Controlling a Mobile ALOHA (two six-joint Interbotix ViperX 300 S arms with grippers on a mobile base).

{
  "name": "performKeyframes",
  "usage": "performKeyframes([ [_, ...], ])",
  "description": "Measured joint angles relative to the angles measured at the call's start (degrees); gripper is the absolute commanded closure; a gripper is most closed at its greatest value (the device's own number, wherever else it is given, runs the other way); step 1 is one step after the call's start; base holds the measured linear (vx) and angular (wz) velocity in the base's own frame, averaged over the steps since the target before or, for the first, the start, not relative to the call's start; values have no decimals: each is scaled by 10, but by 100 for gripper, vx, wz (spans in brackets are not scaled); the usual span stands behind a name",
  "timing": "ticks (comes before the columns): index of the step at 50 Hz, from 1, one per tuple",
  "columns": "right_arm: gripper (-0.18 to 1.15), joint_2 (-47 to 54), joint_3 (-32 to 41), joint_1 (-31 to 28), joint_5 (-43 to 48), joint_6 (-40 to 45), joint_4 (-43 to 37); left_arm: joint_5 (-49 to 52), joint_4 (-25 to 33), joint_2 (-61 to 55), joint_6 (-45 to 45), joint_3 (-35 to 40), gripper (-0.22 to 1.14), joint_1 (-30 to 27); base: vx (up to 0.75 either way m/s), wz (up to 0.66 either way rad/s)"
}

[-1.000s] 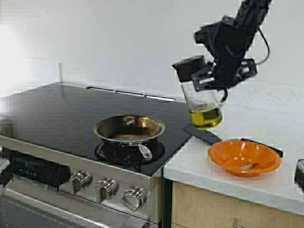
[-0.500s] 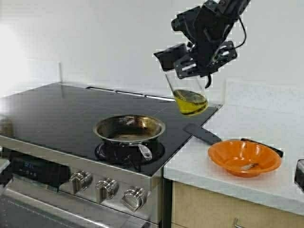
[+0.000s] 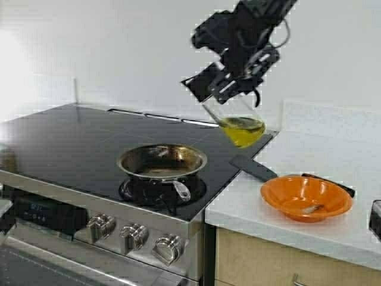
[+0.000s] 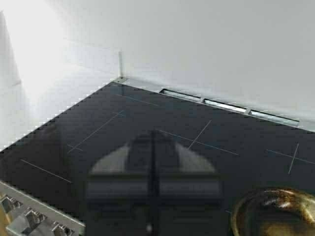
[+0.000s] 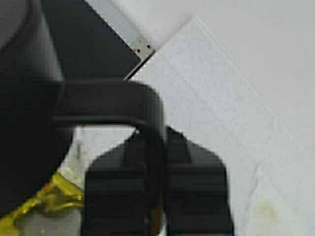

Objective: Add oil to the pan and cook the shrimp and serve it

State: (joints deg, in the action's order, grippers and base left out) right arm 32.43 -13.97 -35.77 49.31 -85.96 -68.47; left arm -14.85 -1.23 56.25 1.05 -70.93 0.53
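My right gripper (image 3: 239,83) is shut on the black side handle (image 5: 147,105) of the clear jug (image 3: 235,116), which hangs tilted in the air above the stove's right rear, behind and to the right of the pan. The yellow-green oil (image 3: 243,131) pools in the jug's lower corner, and its black lid (image 3: 201,80) points left. The steel pan (image 3: 162,161) sits on the front burner with its short handle toward me. The small pale shrimp (image 3: 312,208) lies in the orange bowl (image 3: 286,192). My left gripper (image 4: 152,189) is shut and holds nothing, high above the glass cooktop left of the pan (image 4: 275,214).
A black spatula (image 3: 255,168) lies across the stove's edge and the white counter (image 3: 333,143), partly behind the orange bowl. Stove knobs (image 3: 132,237) line the front panel. A white wall rises behind the cooktop (image 3: 71,137).
My right arm has lifted the jug off the counter side and carried it up and to the left, toward the pan, tilting it further. Pan and bowl have not moved.
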Motion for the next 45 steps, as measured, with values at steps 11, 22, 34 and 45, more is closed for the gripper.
performKeyframes([
  [11, 90, 53, 68, -23, 34, -161, -35, 0, 0, 0, 0, 0, 89, 0, 0, 0],
  [22, 90, 103, 127, -30, 54, -277, -42, -1, 0, 0, 1, 0, 89, 0, 0, 0],
  [34, 90, 143, 175, -29, 69, -345, -44, 0, 4, 0, 1, 0, 89, 0, 0, 0],
  [45, 90, 172, 205, -29, 91, -395, -45, 1, 4, 0, 2, 0, 89, 0, 0, 0],
])
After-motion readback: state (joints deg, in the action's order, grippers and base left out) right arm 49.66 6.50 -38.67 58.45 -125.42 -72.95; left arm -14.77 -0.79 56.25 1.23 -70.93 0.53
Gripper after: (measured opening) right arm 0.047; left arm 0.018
